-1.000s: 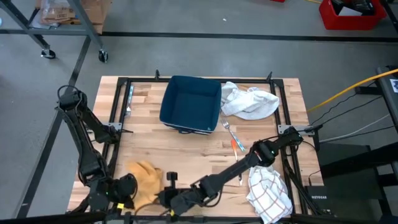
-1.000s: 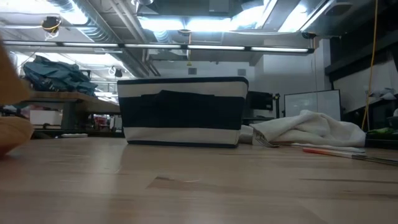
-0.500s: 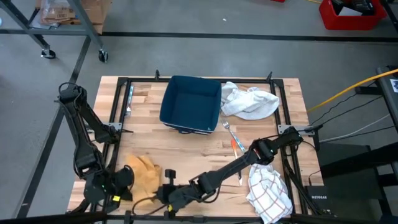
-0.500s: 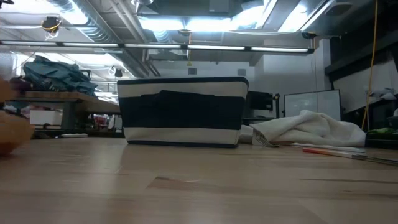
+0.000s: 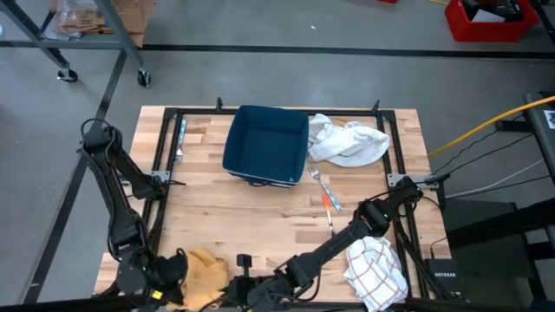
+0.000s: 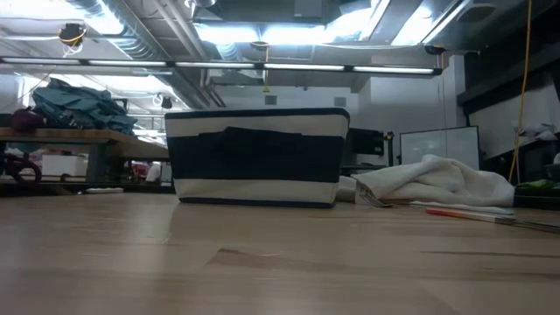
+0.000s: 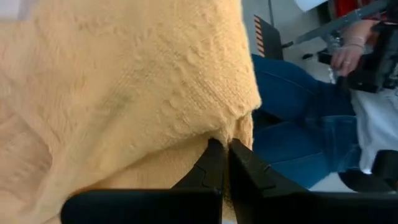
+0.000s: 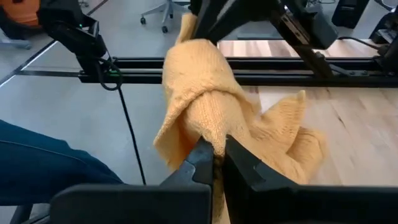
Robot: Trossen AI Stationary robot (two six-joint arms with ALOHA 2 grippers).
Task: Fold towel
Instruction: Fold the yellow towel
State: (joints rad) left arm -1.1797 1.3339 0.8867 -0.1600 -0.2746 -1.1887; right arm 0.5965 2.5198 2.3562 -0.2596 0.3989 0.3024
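Observation:
The yellow knit towel (image 5: 205,270) is bunched up at the table's near left corner. My left gripper (image 5: 170,272) is shut on its left side, and my right gripper (image 5: 246,291) is shut on its right side, close to the near edge. In the right wrist view the towel (image 8: 205,93) stands up in a twisted bunch between the two grippers. The towel (image 7: 124,93) fills most of the left wrist view. It does not show in the low view. My left gripper pinches a bunched corner of the towel (image 7: 235,122) between its two shut fingers (image 7: 247,167), coming from the table's left. The cloth spreads out beyond the fingertips. One layer or several, I cannot tell. My right gripper pinches a rolled fold of the towel (image 8: 210,132) between its two fingers (image 8: 244,163), slanting down from the table's right side. The cloth rises in a bunch toward the left gripper, and a loose part (image 8: 292,134) lies slack on the table.
A navy bin (image 5: 266,145) stands at the far middle, with a crumpled white towel (image 5: 348,141) to its right. A fork and an orange pen (image 5: 327,196) lie mid-table. A checked cloth (image 5: 375,269) lies near right. A seated person's jeans (image 7: 298,124) show beyond the near edge.
Both grippers have drawn toward the table's near edge, staying shut on the towel. The towel has gone with them, still bunched, and has left the low view's left edge.

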